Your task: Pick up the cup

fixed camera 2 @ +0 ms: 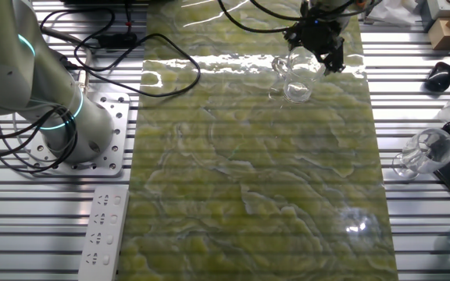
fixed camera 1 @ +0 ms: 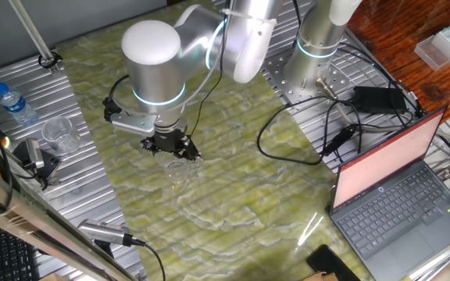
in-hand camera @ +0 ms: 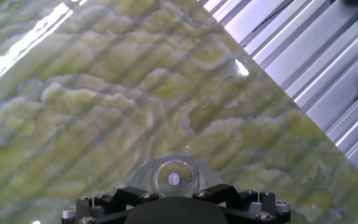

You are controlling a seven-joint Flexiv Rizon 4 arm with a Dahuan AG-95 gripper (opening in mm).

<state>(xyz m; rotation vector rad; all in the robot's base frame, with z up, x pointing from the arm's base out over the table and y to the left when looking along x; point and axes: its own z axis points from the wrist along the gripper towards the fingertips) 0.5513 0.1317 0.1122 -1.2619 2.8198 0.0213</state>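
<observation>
The cup (fixed camera 1: 176,170) is small and clear and stands on the green marbled mat (fixed camera 1: 233,195). In the other fixed view the cup (fixed camera 2: 297,83) sits near the mat's far edge, with a small handle on its left side. My gripper (fixed camera 1: 172,148) hovers just above it with its black fingers spread apart and nothing between them. The gripper also shows in the other fixed view (fixed camera 2: 317,45). In the hand view the cup's round rim (in-hand camera: 174,177) lies right below the gripper (in-hand camera: 174,200), centred between the jaws.
Another clear cup (fixed camera 1: 59,133) and a water bottle (fixed camera 1: 14,103) stand on the metal table at the left. An open laptop (fixed camera 1: 401,191), a power adapter (fixed camera 1: 377,97) and cables (fixed camera 1: 303,136) lie to the right. The arm base (fixed camera 2: 76,133) and a power strip (fixed camera 2: 104,234) are nearby.
</observation>
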